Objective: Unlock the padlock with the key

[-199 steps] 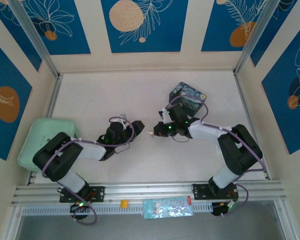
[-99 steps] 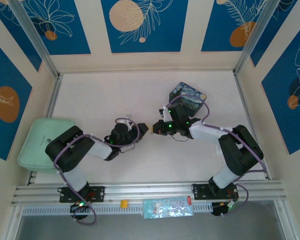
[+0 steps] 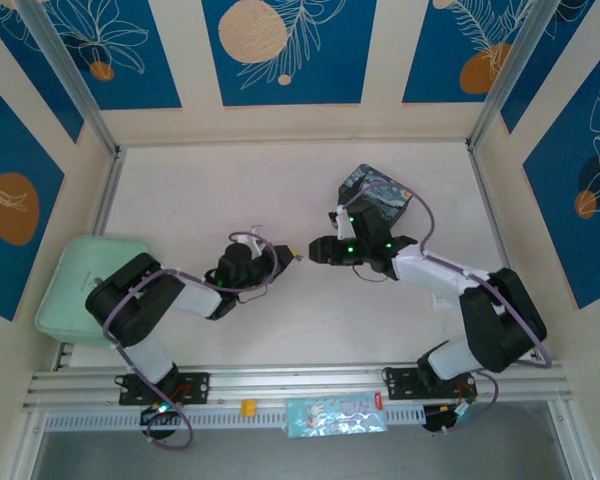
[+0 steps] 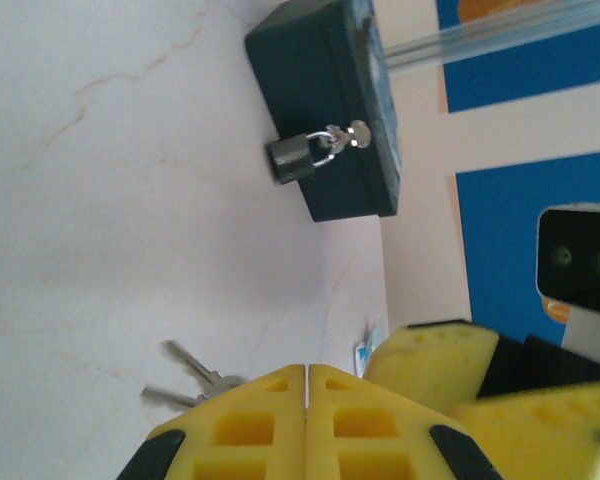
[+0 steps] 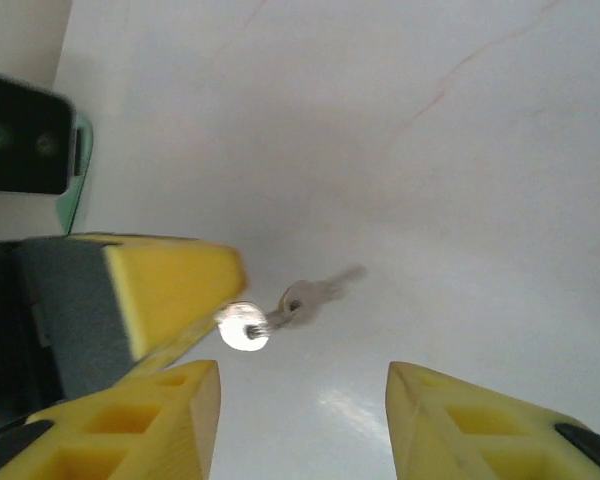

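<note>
Left jaws seemingly clamped the key [image 3: 297, 258]; right jaws released.

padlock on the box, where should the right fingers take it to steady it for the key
Take the padlock by its dark body, not the thin shackle hooked onto the box. The body juts out from the box wall over the table, so come in from that open side, pinching its two sides.
</note>
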